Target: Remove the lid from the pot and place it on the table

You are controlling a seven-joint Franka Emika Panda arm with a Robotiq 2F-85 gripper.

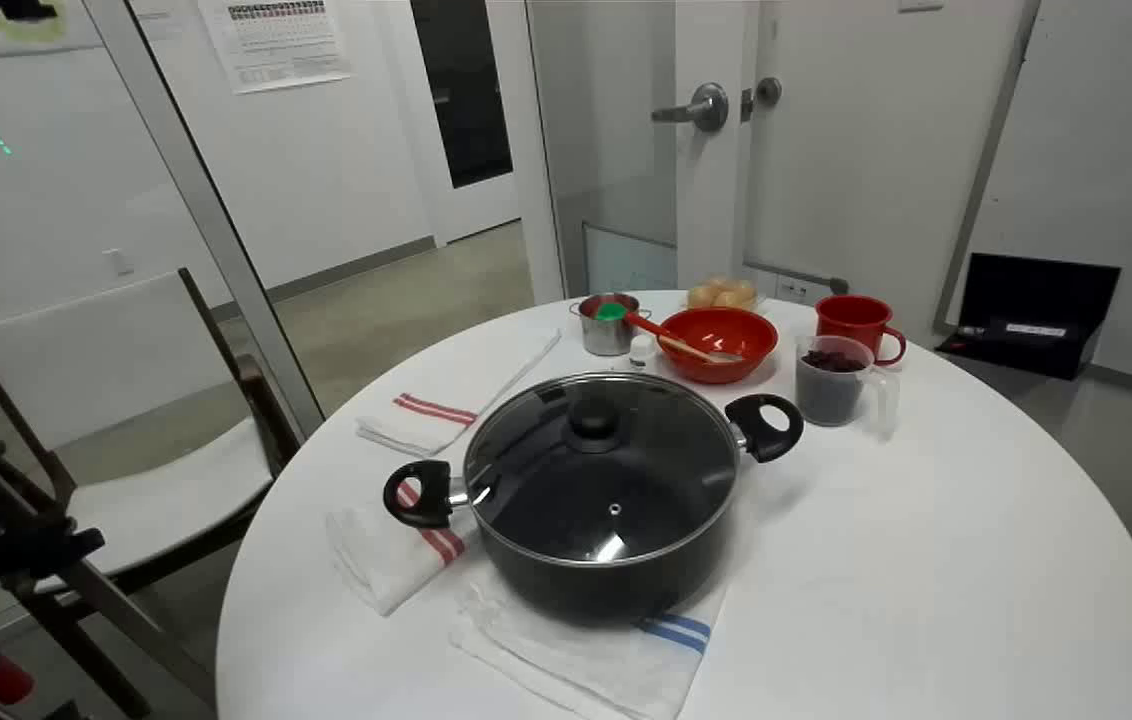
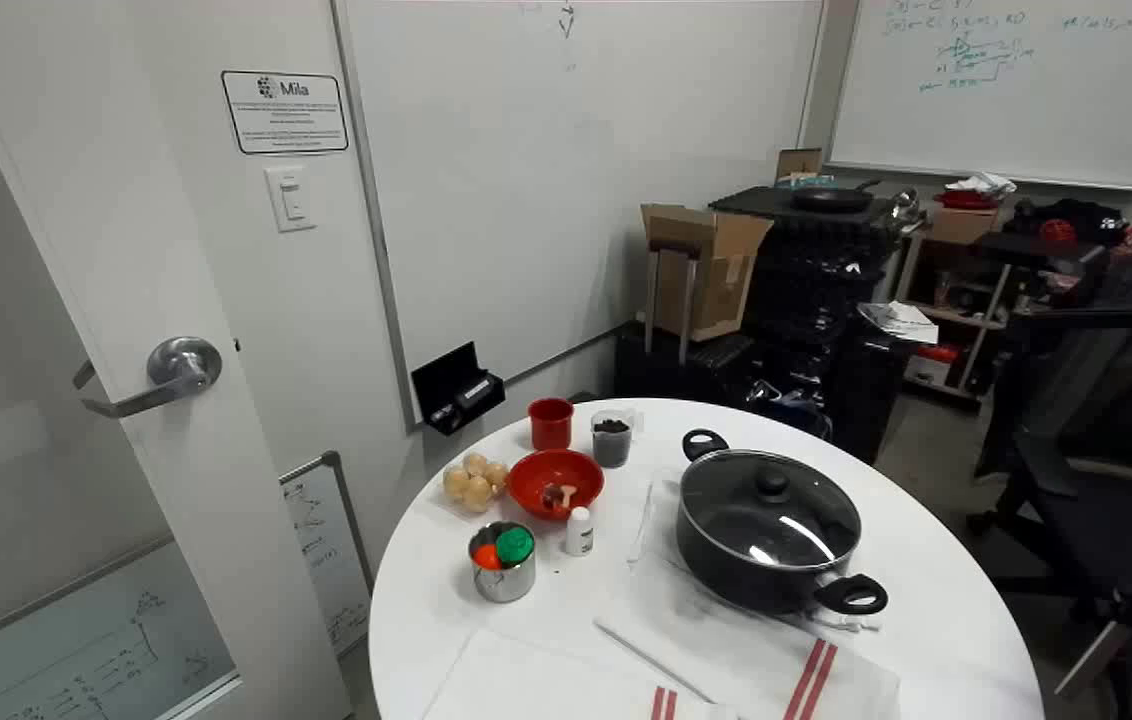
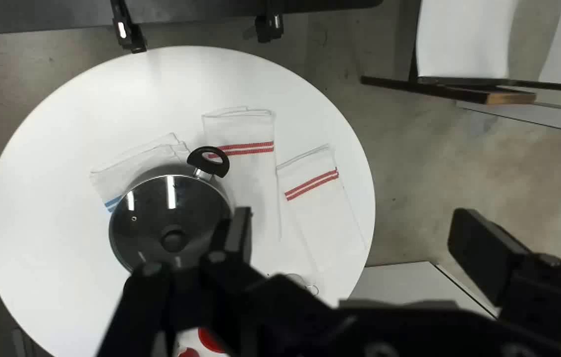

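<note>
The see-through lid [image 1: 536, 480] with a dark knob [image 1: 594, 418] sits on the black pot [image 1: 606, 592]. In an exterior view the lid [image 2: 756, 500] also rests level on the pot [image 2: 736, 580]. The pot stands on the round white table [image 1: 926, 580], partly on a towel. In the wrist view the lid [image 3: 159, 218] is left of my gripper [image 3: 355, 235]. The left finger covers part of the lid's edge in the picture. My gripper is open and empty, its fingers wide apart, high above the table [image 3: 37, 173]. It does not show clearly in either exterior view.
White towels with red stripes [image 1: 426, 410] and a blue-striped towel [image 1: 616, 660] lie by the pot. Behind it stand a red bowl [image 1: 726, 365], small steel pot [image 1: 608, 335], red mug [image 1: 851, 318], measuring cup [image 1: 831, 395] and white bottle [image 2: 579, 532]. A chair [image 1: 166, 490] stands beside the table.
</note>
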